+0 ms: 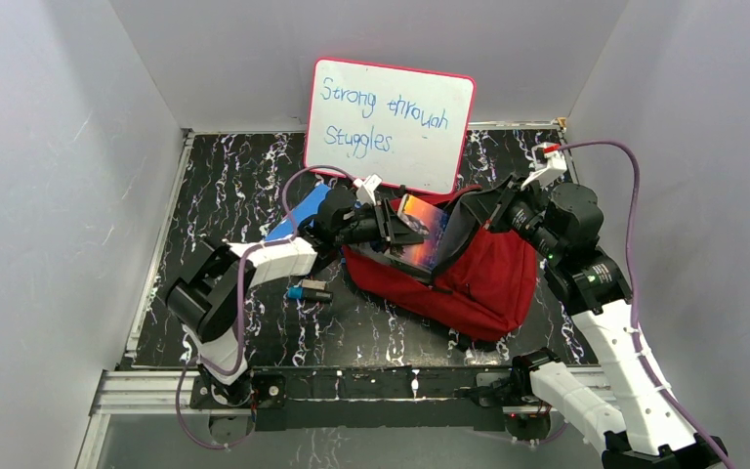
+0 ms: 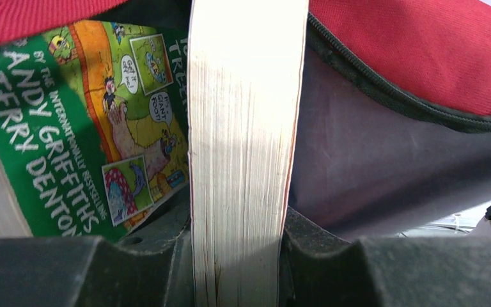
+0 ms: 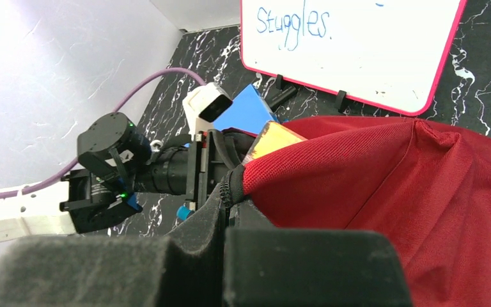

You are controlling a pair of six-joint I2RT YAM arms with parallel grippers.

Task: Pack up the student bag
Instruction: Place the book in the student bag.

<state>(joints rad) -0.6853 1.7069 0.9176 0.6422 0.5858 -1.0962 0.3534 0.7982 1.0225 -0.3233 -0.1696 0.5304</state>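
The student bag lies on the black marbled table, a little right of the middle, with its mouth turned toward the left arm. The left gripper pinches a thick book by its side edge, both fingers pressed on the covers. The book stands in the mouth of the bag with its white page edge facing the wrist camera. On one side of it, a green picture book is already in the bag, very near. On the other side there is free room, and only the grey lining and the black zipper edge border it.

The right gripper is pressed together on the dark rim of the bag and holds it raised.

A whiteboard leans at the back wall, just behind the bag. A blue flat thing lies behind the left arm, and a small dark and blue object lies on the table beside that arm. The table's left half is mostly bare.
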